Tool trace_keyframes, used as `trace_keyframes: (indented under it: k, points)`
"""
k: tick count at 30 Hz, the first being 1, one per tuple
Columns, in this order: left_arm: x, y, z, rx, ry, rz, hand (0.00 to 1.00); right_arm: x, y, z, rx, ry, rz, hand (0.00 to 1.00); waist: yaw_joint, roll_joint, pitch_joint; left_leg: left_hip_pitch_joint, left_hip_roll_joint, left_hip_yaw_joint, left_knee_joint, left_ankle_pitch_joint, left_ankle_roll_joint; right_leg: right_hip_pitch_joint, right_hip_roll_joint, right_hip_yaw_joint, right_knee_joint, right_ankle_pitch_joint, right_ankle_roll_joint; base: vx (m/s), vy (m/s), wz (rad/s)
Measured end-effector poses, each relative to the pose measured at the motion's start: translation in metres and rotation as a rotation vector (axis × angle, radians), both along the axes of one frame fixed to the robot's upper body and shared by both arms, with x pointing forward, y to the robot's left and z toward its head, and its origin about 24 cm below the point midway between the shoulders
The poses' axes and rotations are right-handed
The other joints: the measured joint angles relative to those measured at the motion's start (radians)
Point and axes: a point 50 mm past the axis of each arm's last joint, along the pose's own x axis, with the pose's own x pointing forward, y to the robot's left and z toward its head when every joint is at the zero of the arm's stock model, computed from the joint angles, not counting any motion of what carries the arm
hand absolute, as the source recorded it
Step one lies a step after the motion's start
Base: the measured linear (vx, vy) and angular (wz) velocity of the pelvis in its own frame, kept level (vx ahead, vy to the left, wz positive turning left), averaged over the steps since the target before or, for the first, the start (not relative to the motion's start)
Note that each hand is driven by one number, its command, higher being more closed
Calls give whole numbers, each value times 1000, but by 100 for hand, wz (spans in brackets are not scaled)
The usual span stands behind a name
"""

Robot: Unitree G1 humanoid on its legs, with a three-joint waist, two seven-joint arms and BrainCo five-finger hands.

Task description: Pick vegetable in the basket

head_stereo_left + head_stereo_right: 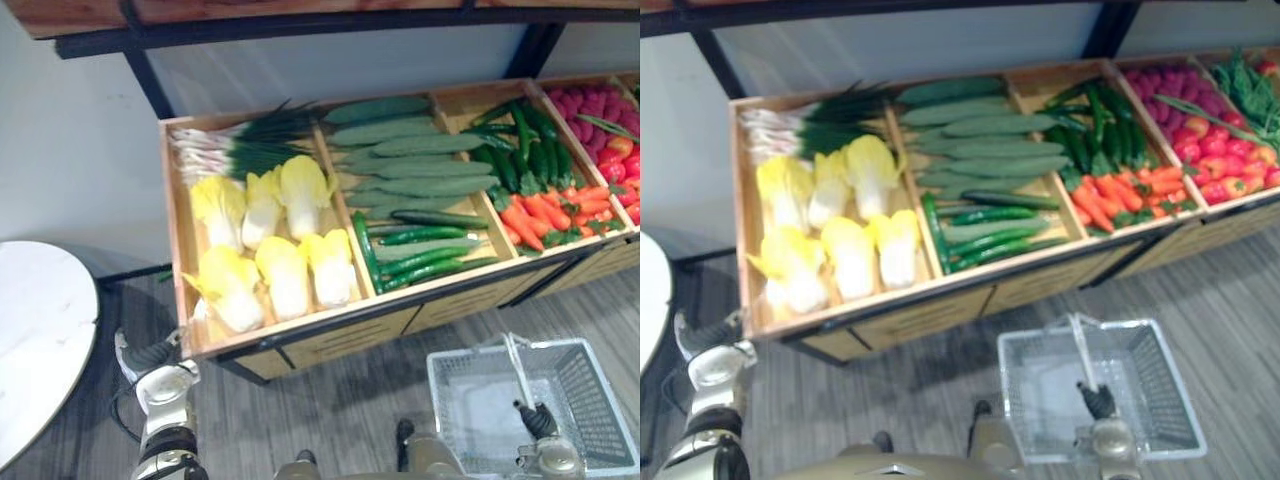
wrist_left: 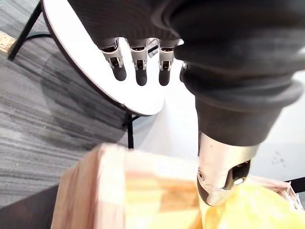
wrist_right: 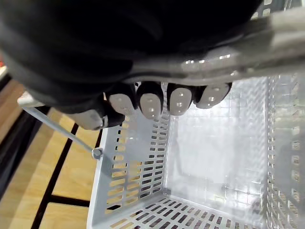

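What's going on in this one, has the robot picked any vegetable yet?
Not yet. The robot faces a wooden produce stand. Its right hand is curled round the handle of a white mesh basket, which is empty. Its left hand, fingers straight and holding nothing, hovers by the stand's near left corner, close to the yellow cabbages.

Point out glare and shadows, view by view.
Left eye view: the table top glares white, and dark shadow lies on the floor under the crate. Left wrist view: soft shadow on the floor beneath the table. Right wrist view: bright sheen on the basket bottom.
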Motion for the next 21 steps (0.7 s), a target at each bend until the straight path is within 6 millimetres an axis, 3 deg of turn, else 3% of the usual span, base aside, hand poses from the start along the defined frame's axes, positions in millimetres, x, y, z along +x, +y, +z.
trace_keyframes:
  k: [1, 3, 6, 9, 13, 21]
  points:
    - [2, -9, 0, -17, -29, 8, 0, -3, -4, 0, -4, 3, -21, 100, -1, 22, 10, 4, 18, -4, -21, 13, -17, 13, 17, -27, -19, -2, -4, 10, -231, 11]
    - [2, -22, 0, -37, -73, 25, 0, -15, -8, -2, 1, 23, -69, 100, 0, 40, 2, 5, 43, -4, -43, 34, -34, 16, 38, -55, -19, -11, -19, -3, -216, 28]
    - [-7, -27, 3, -59, -143, 79, 0, -28, -6, -6, 16, 40, -108, 100, 4, 41, -3, 6, 67, -6, -64, 57, -45, 23, 63, -85, -36, -19, -35, -24, -152, 19]
    - [-37, -26, -5, -112, -175, 202, 0, -39, -6, -7, 23, 50, -144, 100, 16, 44, -9, 5, 81, -3, -78, 70, -50, 32, 70, -109, -58, -17, -39, -5, -79, 10]
    - [-60, -35, -6, -121, -191, 262, 0, -62, -7, -12, 29, 99, -201, 100, 53, 41, -44, 6, 77, 9, -78, 72, -47, 63, 62, -133, -90, -10, -34, 42, 14, 19]
    - [-44, -48, 35, 16, -329, 122, 0, -68, -1, -15, 47, 113, -210, 100, 54, 26, -79, 8, 64, 30, -74, 77, -41, 129, 51, -157, -178, 36, -27, 14, 19, 11]
